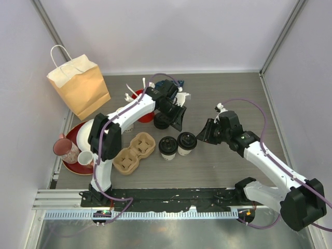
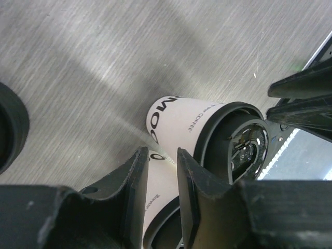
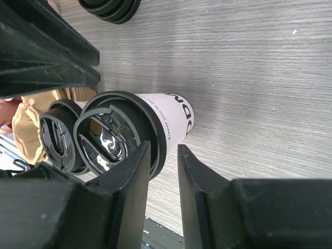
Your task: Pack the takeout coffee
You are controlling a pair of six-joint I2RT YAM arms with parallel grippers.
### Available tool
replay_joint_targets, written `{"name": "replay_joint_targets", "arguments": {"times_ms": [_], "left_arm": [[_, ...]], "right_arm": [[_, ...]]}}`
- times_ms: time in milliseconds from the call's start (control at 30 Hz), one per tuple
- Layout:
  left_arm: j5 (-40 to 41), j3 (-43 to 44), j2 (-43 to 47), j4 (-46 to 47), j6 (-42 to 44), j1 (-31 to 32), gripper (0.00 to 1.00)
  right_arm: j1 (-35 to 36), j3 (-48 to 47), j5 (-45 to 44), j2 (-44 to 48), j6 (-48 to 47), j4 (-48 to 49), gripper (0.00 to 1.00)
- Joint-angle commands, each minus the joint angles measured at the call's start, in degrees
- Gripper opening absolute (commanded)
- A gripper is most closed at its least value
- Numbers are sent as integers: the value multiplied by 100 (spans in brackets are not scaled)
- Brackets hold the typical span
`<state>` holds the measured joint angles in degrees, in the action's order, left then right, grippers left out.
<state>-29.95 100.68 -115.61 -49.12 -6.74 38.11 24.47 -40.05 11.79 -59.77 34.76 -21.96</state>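
Two takeout coffee cups, cream paper with black sip lids, stand side by side at the table's middle: the left cup [image 1: 167, 147] and the right cup [image 1: 187, 143]. My left gripper [image 1: 178, 123] hovers just behind them, open by a narrow gap. In the left wrist view that gripper [image 2: 162, 155] shows one cup's wall [image 2: 158, 189] through the gap, with the other cup [image 2: 179, 122] beside it. My right gripper [image 1: 201, 136] sits just right of the right cup, open. In the right wrist view the gripper [image 3: 163, 150] holds nothing, and the nearer cup [image 3: 168, 116] lies beside its left finger.
A brown cardboard cup carrier [image 1: 135, 153] lies left of the cups. A stack of black lids [image 1: 161, 122] sits behind them. A kraft paper bag [image 1: 80, 87] stands at the back left, and a red plate [image 1: 70, 167] with mugs is at the left.
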Motion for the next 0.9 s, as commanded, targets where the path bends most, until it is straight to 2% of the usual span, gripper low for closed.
{"name": "replay_joint_targets", "arguments": {"times_ms": [0, 133, 300, 467, 633, 867], "left_arm": [[51, 215, 364, -9, 33, -225, 34], [-36, 224, 495, -97, -11, -260, 36], [-580, 74, 715, -247, -108, -260, 37], [-977, -373, 1058, -291, -187, -242, 36], [-1073, -830, 1234, -326, -187, -41, 34], [-977, -954, 1094, -291, -231, 21, 31]], "right_arm": [[-12, -266, 8, 272, -180, -186, 33], [-12, -249, -10, 308, -259, -388, 33], [-21, -82, 244, 299, -216, -274, 33], [-12, -29, 350, 238, -189, -178, 33], [-21, 41, 341, 185, -163, -151, 33], [-12, 173, 324, 220, -84, -19, 31]]}}
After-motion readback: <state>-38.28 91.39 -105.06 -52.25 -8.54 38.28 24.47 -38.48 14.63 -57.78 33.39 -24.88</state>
